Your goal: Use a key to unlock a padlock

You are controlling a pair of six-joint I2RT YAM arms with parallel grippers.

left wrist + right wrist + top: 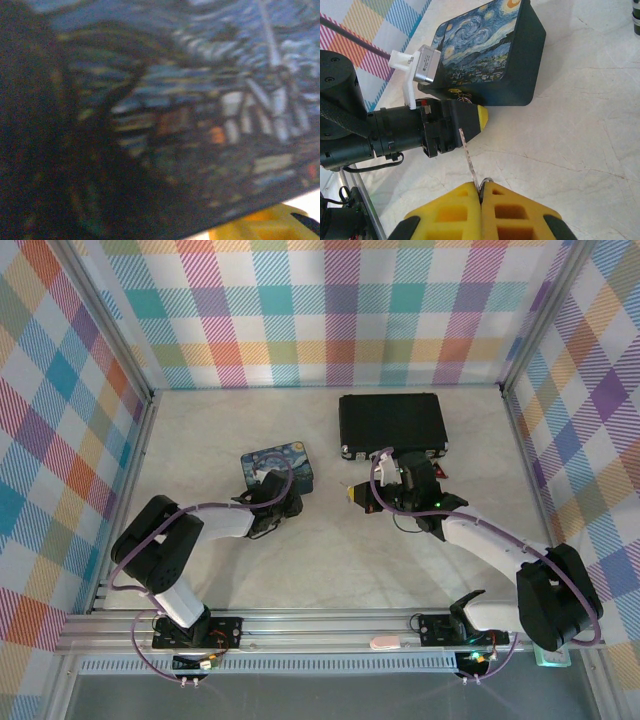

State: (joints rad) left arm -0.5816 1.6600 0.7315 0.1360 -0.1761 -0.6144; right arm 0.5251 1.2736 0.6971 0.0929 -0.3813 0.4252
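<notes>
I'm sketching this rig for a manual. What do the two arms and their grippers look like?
Both the left arm and right arm are black jointed blocks with white links, each trailed by a looping lilac cable. The left gripper and right gripper have black bodies and blocky yellow fingers.

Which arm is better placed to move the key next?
Right: the right end effector is shut on the key, its blade pointing toward the left end effector at the blue tin.

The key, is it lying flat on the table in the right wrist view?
No, the right gripper pinches the key between its shut yellow fingers.
</notes>
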